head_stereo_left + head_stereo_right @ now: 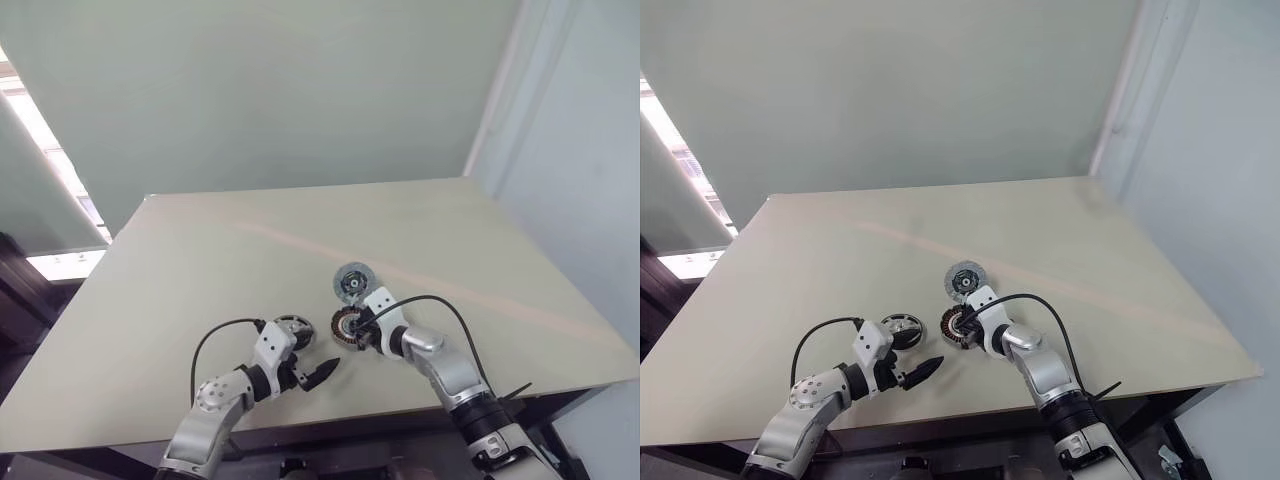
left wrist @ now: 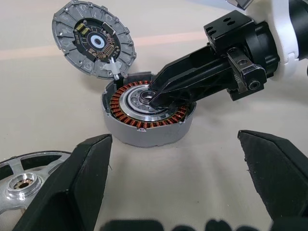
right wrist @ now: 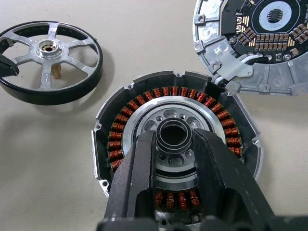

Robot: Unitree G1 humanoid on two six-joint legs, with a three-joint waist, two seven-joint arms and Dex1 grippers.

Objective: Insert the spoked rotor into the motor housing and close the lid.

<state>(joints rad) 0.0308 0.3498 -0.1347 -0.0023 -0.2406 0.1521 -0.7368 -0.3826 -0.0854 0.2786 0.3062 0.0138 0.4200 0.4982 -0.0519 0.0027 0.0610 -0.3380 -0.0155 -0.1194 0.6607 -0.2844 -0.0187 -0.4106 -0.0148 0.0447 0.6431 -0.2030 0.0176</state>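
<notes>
Near the bench's (image 1: 200, 290) front edge, the right gripper (image 3: 174, 144) pinched the motor housing's (image 2: 144, 118) silver hub between its jaws. The lid (image 2: 94, 39) lay open, touching the housing's far side. The left gripper (image 1: 318, 376) hovered with jaws spread beside the spoked rotor (image 3: 48, 60).

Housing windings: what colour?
Copper-brown, a ring of coils in the housing; right wrist view shows it best.

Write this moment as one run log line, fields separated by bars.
right gripper: shut on motor housing hub | left gripper: open, empty | spoked rotor: on table | lid: open
</notes>
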